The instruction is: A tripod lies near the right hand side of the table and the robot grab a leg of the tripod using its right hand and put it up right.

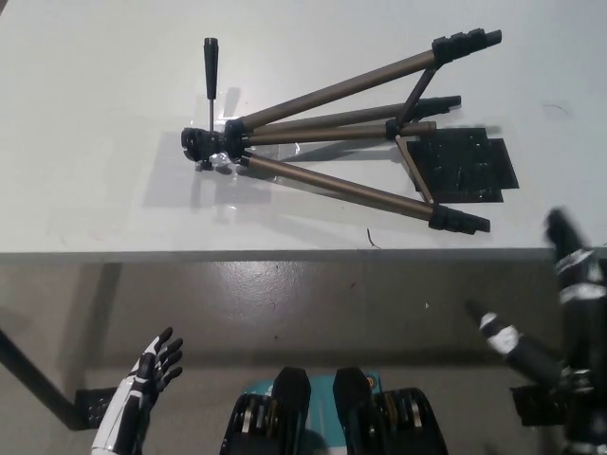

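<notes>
Lying flat on table (85,142), tripod (332,133) head pointing left, legs splayed right, right hand (560,322) and left hand (152,365) fingers spread.

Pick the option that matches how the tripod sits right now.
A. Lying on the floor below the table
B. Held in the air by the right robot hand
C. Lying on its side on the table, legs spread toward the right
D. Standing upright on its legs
C: the tripod lies flat on the table, its head to the left and its legs fanning out to the right, while the right robot hand is at the table edge, not touching it.
</notes>
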Motion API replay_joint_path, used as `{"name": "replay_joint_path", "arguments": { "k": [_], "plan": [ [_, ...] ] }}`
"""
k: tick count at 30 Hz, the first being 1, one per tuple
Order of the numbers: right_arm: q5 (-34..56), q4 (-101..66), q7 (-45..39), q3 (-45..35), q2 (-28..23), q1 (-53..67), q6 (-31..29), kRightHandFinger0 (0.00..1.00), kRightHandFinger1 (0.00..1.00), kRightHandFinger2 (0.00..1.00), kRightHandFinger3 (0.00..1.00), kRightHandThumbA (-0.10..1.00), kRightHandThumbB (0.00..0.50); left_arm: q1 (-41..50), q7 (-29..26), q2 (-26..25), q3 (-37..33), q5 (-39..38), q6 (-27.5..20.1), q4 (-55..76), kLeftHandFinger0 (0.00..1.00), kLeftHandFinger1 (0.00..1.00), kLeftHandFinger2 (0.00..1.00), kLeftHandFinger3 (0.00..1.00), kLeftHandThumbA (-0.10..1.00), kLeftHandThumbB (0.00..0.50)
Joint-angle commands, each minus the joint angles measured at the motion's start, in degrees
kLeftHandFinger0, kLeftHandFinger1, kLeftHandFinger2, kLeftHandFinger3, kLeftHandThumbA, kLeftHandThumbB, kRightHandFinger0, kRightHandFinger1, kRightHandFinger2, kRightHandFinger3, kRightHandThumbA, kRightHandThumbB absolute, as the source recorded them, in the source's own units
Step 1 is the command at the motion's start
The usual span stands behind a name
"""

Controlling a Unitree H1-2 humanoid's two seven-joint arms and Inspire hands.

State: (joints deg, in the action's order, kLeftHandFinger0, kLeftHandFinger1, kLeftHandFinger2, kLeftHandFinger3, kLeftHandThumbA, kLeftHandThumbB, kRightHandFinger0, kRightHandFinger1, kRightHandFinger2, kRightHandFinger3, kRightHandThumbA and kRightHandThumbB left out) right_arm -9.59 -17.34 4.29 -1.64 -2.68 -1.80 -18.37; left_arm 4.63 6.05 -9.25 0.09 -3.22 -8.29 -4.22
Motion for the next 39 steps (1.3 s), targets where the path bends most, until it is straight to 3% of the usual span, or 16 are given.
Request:
{"name": "replay_joint_path", "arguments": {
  "k": [1, 3, 4, 5, 8, 9, 11, 18, 21, 30, 34, 39],
  "plan": [
    [-6.90, -18.27, -2.18, -5.84, -5.62, -14.14, 12.44, 1.00, 1.00, 1.00, 1.00, 0.93, 0.272, -1.14, 1.56, -0.65, -0.24, -0.55, -3.06, 2.02, 1.00, 1.00, 1.00, 1.00, 1.00, 0.146],
    [-9.76, -19.36, -5.82, -6.53, -9.88, -22.83, 20.25, 1.00, 1.00, 1.00, 1.00, 0.95, 0.313, -1.18, 1.61, -0.60, -0.37, -0.38, -3.55, 1.84, 1.00, 1.00, 1.00, 1.00, 1.00, 0.165],
    [-9.76, -19.38, -6.59, -6.42, -10.66, -24.48, 22.08, 1.00, 1.00, 1.00, 1.00, 0.94, 0.329, -1.20, 1.73, -0.62, -0.37, -0.53, -3.58, 1.75, 1.00, 1.00, 1.00, 1.00, 1.00, 0.173],
    [-10.15, -18.97, -9.90, -5.55, -13.60, -30.96, 27.82, 1.00, 1.00, 1.00, 1.00, 0.88, 0.324, -1.17, 1.95, -0.70, -0.41, -0.81, -3.07, 1.79, 1.00, 1.00, 1.00, 1.00, 1.00, 0.187],
    [-11.79, -14.95, -15.70, -2.06, -18.33, -42.38, 33.25, 1.00, 1.00, 1.00, 1.00, 0.89, 0.318, -1.19, 1.69, -0.65, -0.36, -0.60, -2.71, 1.71, 1.00, 1.00, 1.00, 1.00, 1.00, 0.184],
    [-12.48, -11.15, -17.99, 0.07, -19.41, -47.58, 35.81, 1.00, 1.00, 1.00, 1.00, 0.89, 0.373, -1.43, 1.74, -0.77, -0.41, -0.47, -2.61, 1.53, 1.00, 1.00, 1.00, 1.00, 1.00, 0.172],
    [-13.27, -6.83, -20.03, 2.59, -20.15, -52.54, 37.50, 1.00, 1.00, 1.00, 1.00, 0.90, 0.400, -1.71, 1.83, -0.86, -0.43, -0.47, -2.56, 1.28, 1.00, 1.00, 1.00, 1.00, 1.00, 0.173],
    [-18.79, 13.66, -27.07, 13.32, -20.07, -68.28, 36.89, 1.00, 1.00, 1.00, 1.00, 0.84, 0.446, -0.86, 2.30, -1.08, -0.85, -0.27, -2.65, 0.47, 1.00, 1.00, 1.00, 1.00, 1.00, 0.179],
    [-19.71, 23.00, -28.31, 17.19, -18.75, -73.04, 35.78, 1.00, 1.00, 1.00, 1.00, 0.89, 0.457, -0.48, 2.19, -1.05, -0.92, 0.02, -3.32, -0.03, 1.00, 1.00, 1.00, 1.00, 1.00, 0.186],
    [-23.38, 46.77, -31.85, 29.60, -13.73, -82.87, 32.87, 1.00, 1.00, 1.00, 1.00, 0.83, 0.488, -0.74, 2.99, -1.24, -0.88, -0.73, -3.42, -0.29, 1.00, 1.00, 1.00, 1.00, 1.00, 0.128],
    [-24.98, 53.62, -33.38, 35.09, -11.17, -85.53, 34.06, 1.00, 1.00, 1.00, 1.00, 0.79, 0.499, -0.75, 2.89, -1.35, -1.02, -0.07, -4.42, -0.59, 1.00, 1.00, 1.00, 1.00, 1.00, 0.161],
    [-23.54, 64.88, -35.64, 39.46, -7.85, -87.56, 31.63, 1.00, 1.00, 1.00, 1.00, 0.86, 0.500, -0.81, 3.55, -1.44, -0.87, -0.88, -2.93, 0.24, 1.00, 1.00, 1.00, 1.00, 1.00, 0.185]
  ]
}}
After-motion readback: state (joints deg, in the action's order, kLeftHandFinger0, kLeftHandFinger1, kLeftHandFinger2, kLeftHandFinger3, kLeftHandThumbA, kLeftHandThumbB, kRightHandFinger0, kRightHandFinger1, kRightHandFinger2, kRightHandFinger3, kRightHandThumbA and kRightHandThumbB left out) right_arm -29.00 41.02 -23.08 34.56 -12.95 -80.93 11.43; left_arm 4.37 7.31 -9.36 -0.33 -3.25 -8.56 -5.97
